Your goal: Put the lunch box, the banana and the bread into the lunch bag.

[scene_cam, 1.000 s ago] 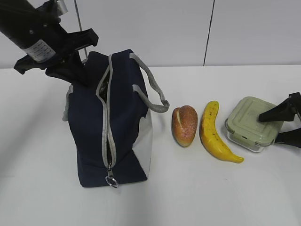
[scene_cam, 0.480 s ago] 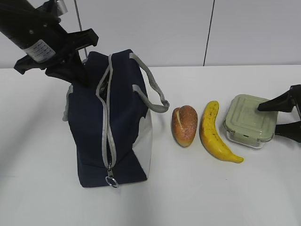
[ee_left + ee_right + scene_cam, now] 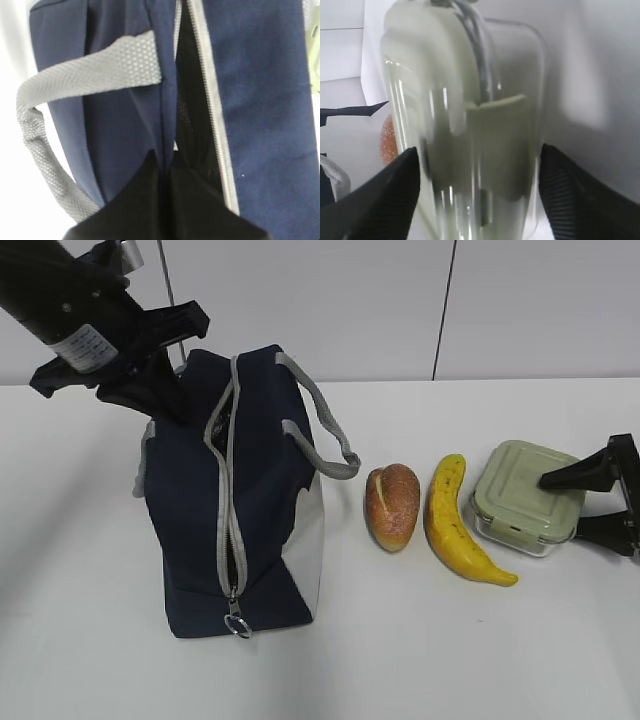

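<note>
The step in hand looks to be the pick-up of the lunch box [image 3: 528,497], the first of the three things to go in. The right gripper [image 3: 608,502] stands spread wide at the box's far right end, one finger [image 3: 578,474] just over the green lid and the other low beside the clear wall; in the right wrist view the box fills the space between the two black pads [image 3: 387,192], but there is a sliver of gap on each side, so I would call it straddling and not gripping. Off to the gripper's left, on the white table [image 3: 470,650], lie the banana [image 3: 455,525] and then the bread [image 3: 392,506], both untouched and apart from the box. Beyond them stands the lunch bag [image 3: 235,510], upright, with its zipper parted along the top. The left gripper [image 3: 162,200] is clenched on the blue cloth at the bag's upper edge, just beside the zipper track, so the dark slot of the opening runs straight ahead of its fingertips. Next, I judge, the right jaws need to close squarely on the box's sides, then lift and carry it left over the fruit and roll to that slot, which looks narrow for the box.
</note>
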`<state>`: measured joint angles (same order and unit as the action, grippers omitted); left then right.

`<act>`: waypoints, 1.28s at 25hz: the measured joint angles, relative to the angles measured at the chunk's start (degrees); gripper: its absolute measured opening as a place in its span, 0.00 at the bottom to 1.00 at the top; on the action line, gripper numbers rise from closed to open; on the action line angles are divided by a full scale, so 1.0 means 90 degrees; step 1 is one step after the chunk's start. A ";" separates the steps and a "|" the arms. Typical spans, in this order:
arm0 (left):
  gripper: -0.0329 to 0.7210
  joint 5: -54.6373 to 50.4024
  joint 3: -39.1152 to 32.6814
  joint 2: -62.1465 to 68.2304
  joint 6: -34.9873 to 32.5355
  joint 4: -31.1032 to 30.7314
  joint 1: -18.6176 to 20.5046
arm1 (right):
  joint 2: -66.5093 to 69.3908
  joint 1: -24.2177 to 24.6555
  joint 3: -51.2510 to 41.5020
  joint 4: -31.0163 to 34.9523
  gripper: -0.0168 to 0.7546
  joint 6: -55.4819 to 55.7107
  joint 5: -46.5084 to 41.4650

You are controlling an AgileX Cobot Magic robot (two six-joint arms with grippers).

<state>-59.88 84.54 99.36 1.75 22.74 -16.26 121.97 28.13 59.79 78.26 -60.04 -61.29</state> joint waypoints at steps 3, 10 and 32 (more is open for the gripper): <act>0.04 0.0000 0.0000 0.0000 0.0000 0.0000 0.0000 | 0.0000 0.0000 0.0000 0.0041 0.61 -0.0025 0.0000; 0.04 0.0000 0.0000 0.0000 0.0000 0.0000 0.0000 | 0.0013 0.0000 0.0000 0.0332 0.49 -0.0080 -0.0013; 0.04 0.0312 0.0000 0.0000 -0.0716 0.0870 0.0000 | -0.1673 -0.1900 0.0986 0.1378 0.49 0.0602 -0.0353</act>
<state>-57.07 84.54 99.36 -4.69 30.57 -16.26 106.92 11.03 68.66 90.65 -54.62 -64.47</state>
